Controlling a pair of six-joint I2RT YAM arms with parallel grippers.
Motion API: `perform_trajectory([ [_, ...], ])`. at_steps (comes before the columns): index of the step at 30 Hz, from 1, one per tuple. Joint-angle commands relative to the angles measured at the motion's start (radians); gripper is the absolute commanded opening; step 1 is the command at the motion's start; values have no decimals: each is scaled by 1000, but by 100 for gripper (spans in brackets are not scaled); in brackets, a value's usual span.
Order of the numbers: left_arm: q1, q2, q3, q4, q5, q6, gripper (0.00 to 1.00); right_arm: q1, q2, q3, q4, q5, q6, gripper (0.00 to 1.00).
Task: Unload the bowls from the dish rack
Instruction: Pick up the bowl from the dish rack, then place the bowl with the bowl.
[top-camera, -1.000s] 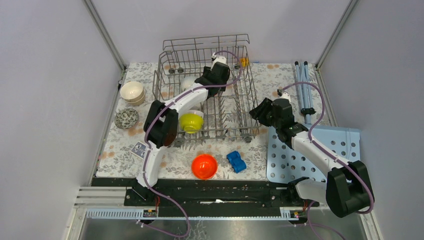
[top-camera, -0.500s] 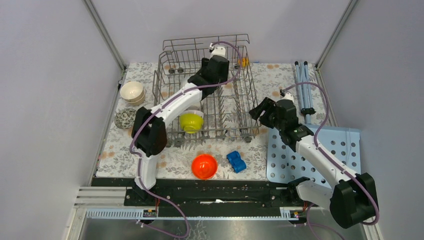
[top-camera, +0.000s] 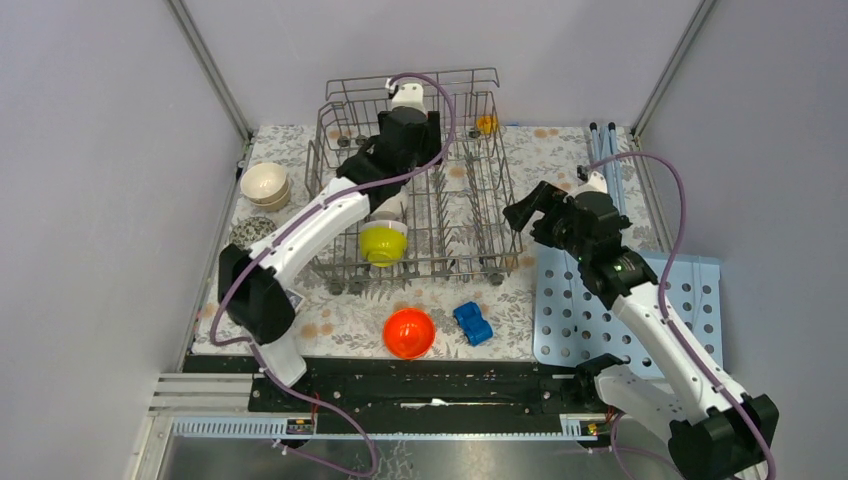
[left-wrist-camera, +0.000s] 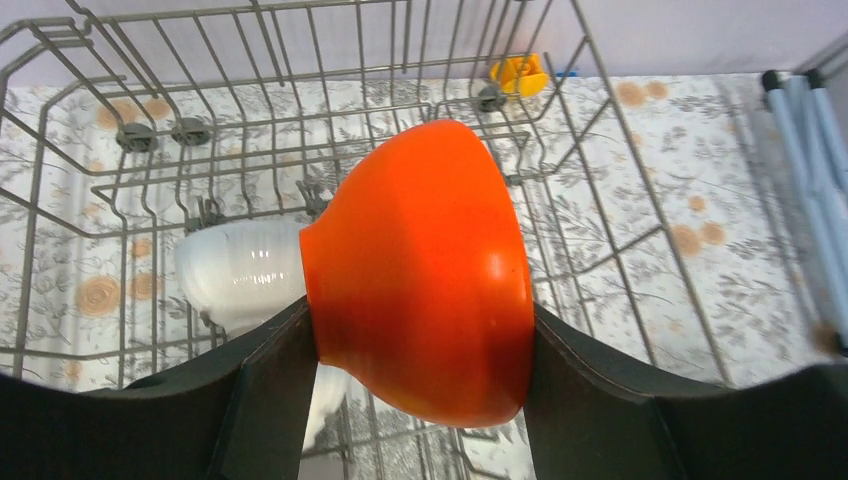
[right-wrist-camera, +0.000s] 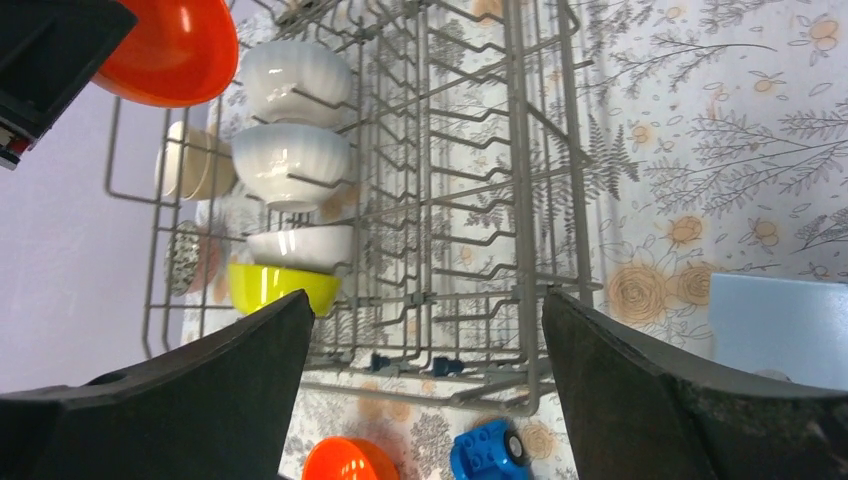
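We see plain pale lilac-grey walls (top-camera: 90, 150) L of the left gripper (left-wrist-camera: 415, 330), R of the right gripper (right-wrist-camera: 425, 330) & beyond both, w/ slanted metal frame posts (top-camera: 208, 70) at the far corners. Below both grippers lies a table cloth (top-camera: 545, 150) w/ grey leaves & orange flowers; nearer than them run a black rail (top-camera: 480, 385) & a silver slotted strip (top-camera: 200, 385). Light's soft & even.
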Motion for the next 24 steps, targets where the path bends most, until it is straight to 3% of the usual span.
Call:
perform_trajectory([
  [1,-5,-171,-55,33,123,-106,0,7,-62,52,-47,-79,-23,92],
  [12,25,-625,-568,274,496,-407,0,7,-148,-16,96,-436,11,90],
  [19,116,-829,-890,596,800,-695,0,11,-113,-38,306,-667,127,85],
  [24,129,-870,-1056,835,883,-882,0,88,-52,47,219,-635,20,84],
])
